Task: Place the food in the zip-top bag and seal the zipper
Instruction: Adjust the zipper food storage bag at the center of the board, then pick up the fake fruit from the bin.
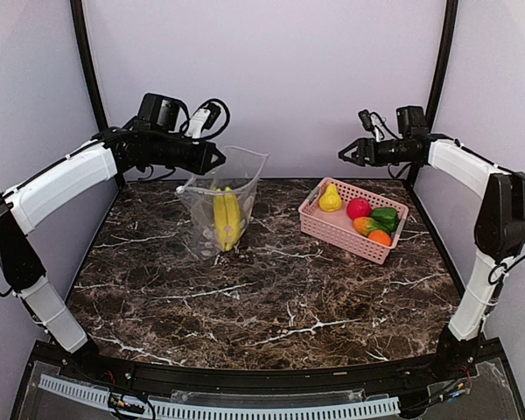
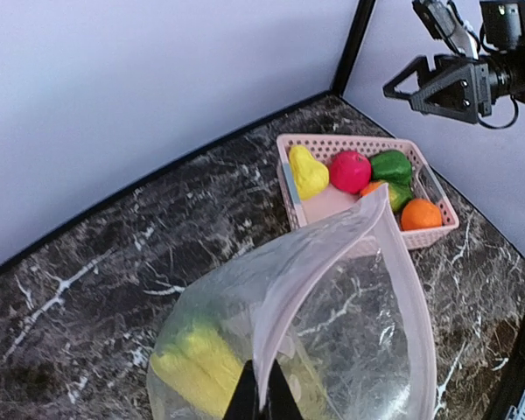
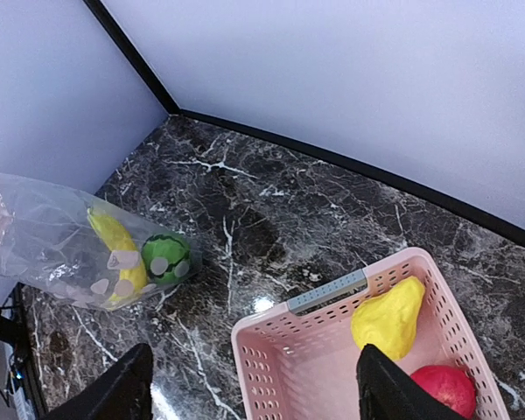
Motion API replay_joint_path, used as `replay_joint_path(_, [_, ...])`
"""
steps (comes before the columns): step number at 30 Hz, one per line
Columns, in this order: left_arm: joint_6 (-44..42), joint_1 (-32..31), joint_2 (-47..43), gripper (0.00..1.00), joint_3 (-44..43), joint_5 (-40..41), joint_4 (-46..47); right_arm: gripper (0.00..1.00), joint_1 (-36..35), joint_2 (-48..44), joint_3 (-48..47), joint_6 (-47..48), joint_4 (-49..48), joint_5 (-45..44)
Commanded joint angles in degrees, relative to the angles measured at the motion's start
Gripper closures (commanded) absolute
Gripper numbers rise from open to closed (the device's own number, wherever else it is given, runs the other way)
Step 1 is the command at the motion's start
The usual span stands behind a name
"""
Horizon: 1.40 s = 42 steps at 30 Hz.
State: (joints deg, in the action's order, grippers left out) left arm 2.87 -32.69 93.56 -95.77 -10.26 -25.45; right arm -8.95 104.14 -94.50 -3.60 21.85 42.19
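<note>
Clear floppy plastic is the main source of failure here. My left gripper (image 2: 262, 398) is closed on the top edge of the zip-top bag (image 1: 227, 206), pinching it at 1 point only, on the zipper (image 2: 269, 328).

Risks, as I judge them:
1. The thin strip may slide out of my left fingers as more weight goes in.
2. The mouth is held open only by the film's own stiffness. A sag or fold would narrow it, and a dropped piece would bounce off the rim onto the table (image 1: 271, 297).
3. The food is glossy and rounded, so a piece may squirt from my right fingers during the pick.
4. A piece left high in the bag would block the seal.

My right gripper (image 1: 346, 156) is wide open, holds nothing, and hovers above the far end of the pink basket (image 1: 332, 234).

Condition of the task items:
- The bag stands tall at far left-centre, mouth up and open. White dots mark its lower half.
- Inside it lie 2 pieces, the yellow banana (image 1: 227, 219) and a green round piece (image 3: 166, 256).
- In the basket, well apart from the bag, lie the pear (image 1: 330, 199), the red-pink fruit (image 1: 358, 208), the green pepper (image 1: 385, 217) and the orange (image 1: 380, 237).
</note>
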Motion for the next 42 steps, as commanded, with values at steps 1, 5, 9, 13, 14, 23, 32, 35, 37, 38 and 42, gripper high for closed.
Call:
replay_joint_path(1, [4.3, -0.2, -0.8, 0.99, 4.8, -7.2, 2.5, 0.28, -1.1, 3.7, -2.2, 6.3, 4.3, -5.6])
replay_joint_path(5, [7.2, -0.2, -0.1, 0.99, 5.7, -12.2, 5.5, 0.31, -1.1, 8.3, -5.4, 6.6, 5.8, -7.6])
replay_joint_path(9, [10.5, -0.2, 1.6, 0.99, 5.7, -16.0, 7.1, 0.35, -1.2, 15.0, -11.0, 6.0, 9.6, -8.0])
replay_joint_path(13, [12.6, -0.1, 1.6, 0.99, 6.2, -16.3, 9.0, 0.36, -1.1, 18.2, -13.0, 4.8, 9.8, -11.7])
replay_joint_path(14, [12.8, -0.1, 1.5, 0.99, 6.3, -15.9, 9.2, 0.36, -1.2, 18.8, -13.4, 4.5, 9.9, -12.3])
replay_joint_path(23, [13.3, -0.1, 1.9, 0.99, 6.2, -16.4, 9.2, 0.25, -1.1, 22.7, -12.8, -3.7, 8.3, -15.0])
replay_joint_path(32, [12.2, -0.1, 1.9, 0.99, 6.1, -15.7, 8.4, 0.24, -1.7, 28.2, -18.0, -3.0, 10.1, -14.7])
replay_joint_path(35, [11.2, -0.1, 1.9, 0.99, 6.1, -15.2, 7.6, 0.25, -2.4, 29.6, -19.3, -1.8, 10.6, -16.1])
replay_joint_path(37, [11.0, -0.1, 2.0, 0.99, 6.0, -14.9, 7.3, 0.26, -2.5, 30.6, -19.9, -1.7, 10.6, -16.5])
replay_joint_path(38, [11.0, -0.1, 2.0, 0.99, 5.8, -15.0, 7.2, 0.27, -2.5, 31.0, -20.2, -1.7, 10.7, -16.6])
replay_joint_path(42, [11.2, -0.1, 1.9, 0.99, 6.1, -14.9, 6.7, 0.26, -3.1, 32.7, -21.7, -1.8, 11.1, -17.0])
